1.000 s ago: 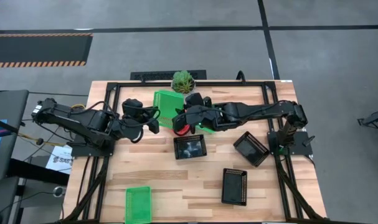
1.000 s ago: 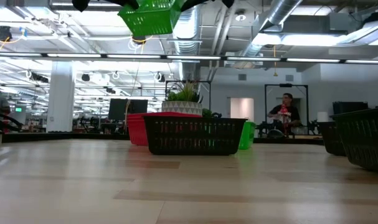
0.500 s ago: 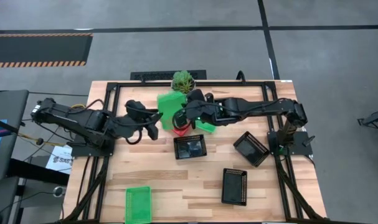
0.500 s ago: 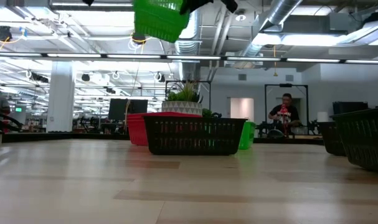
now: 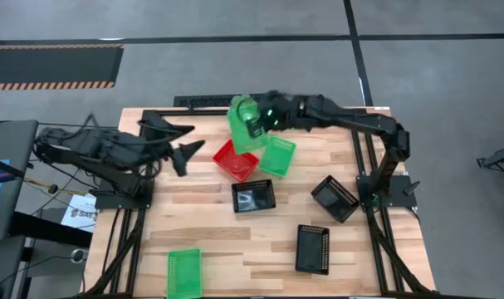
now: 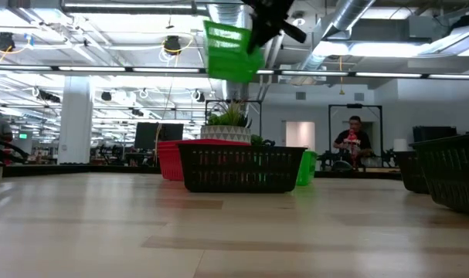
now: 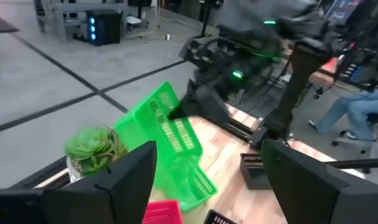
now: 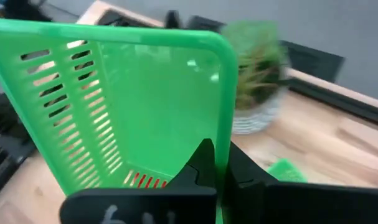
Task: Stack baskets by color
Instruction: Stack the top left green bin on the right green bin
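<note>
My right gripper is shut on a green basket and holds it high over the table's far middle, in front of the potted plant. Below it a red basket and a second green basket rest on the table side by side. My left gripper hangs open to the left of them, with nothing between its fingers. A third green basket lies at the near left edge. My right gripper pinches the rim of one wall of the green basket, one finger on the inside and one on the outside. The fingers slant down from the table's right. The basket is lifted clear and tipped steeply on edge.
Three black baskets stand on the table: one in the middle, one at the right, one near the front. The wood between the near-left green basket and the black ones is bare. A person sits in the room beyond the table.
My left gripper has opened, let go of the green basket and drawn back toward the table's left, rising. My right gripper has shut on the basket's rim and carried it toward the far edge and to the right, where it now hangs tipped more steeply.
</note>
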You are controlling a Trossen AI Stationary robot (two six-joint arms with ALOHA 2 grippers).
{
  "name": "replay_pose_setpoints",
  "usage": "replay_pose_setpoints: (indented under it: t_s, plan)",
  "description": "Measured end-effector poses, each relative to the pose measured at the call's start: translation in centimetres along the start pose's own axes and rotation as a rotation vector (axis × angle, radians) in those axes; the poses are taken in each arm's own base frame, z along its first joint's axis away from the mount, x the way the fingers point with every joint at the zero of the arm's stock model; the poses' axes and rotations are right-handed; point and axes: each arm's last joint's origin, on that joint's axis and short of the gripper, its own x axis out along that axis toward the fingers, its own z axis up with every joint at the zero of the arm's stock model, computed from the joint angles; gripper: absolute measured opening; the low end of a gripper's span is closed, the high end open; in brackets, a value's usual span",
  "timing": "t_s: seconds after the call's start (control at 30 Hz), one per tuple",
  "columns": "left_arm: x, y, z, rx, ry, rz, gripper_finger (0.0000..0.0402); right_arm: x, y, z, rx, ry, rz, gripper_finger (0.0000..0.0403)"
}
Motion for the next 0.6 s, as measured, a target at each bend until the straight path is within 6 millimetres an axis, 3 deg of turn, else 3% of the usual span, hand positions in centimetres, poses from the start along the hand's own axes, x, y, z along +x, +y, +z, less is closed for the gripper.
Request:
replay_pose_setpoints:
  t_s: [0.1, 0.2, 0.3, 0.47, 0.6]
  plan:
    - [-1.5, 0.6, 1.0, -0.028, -0.025, -0.029, 0.0269, -0.3, -2.3, 0.5, 0.071, 0.006, -0.056, 0.0004]
    - [-2.5, 1.3, 1.4, -0.053, -0.044, -0.041, 0.0262, -0.4, -4.6, -0.3, 0.174, 0.008, -0.090, 0.0004]
    - [-3.3, 1.9, 1.5, -0.065, -0.048, -0.049, 0.0257, -0.4, -6.6, -2.6, 0.300, 0.002, -0.096, 0.0004]
    - [-4.0, 2.4, 1.6, -0.078, -0.050, -0.067, 0.0254, 0.2, -9.5, -8.3, 0.515, -0.023, -0.108, 0.0004]
    - [-4.2, 2.5, 1.6, -0.078, -0.052, -0.068, 0.0254, 1.5, -10.8, -11.8, 0.635, -0.013, -0.096, 0.0004]
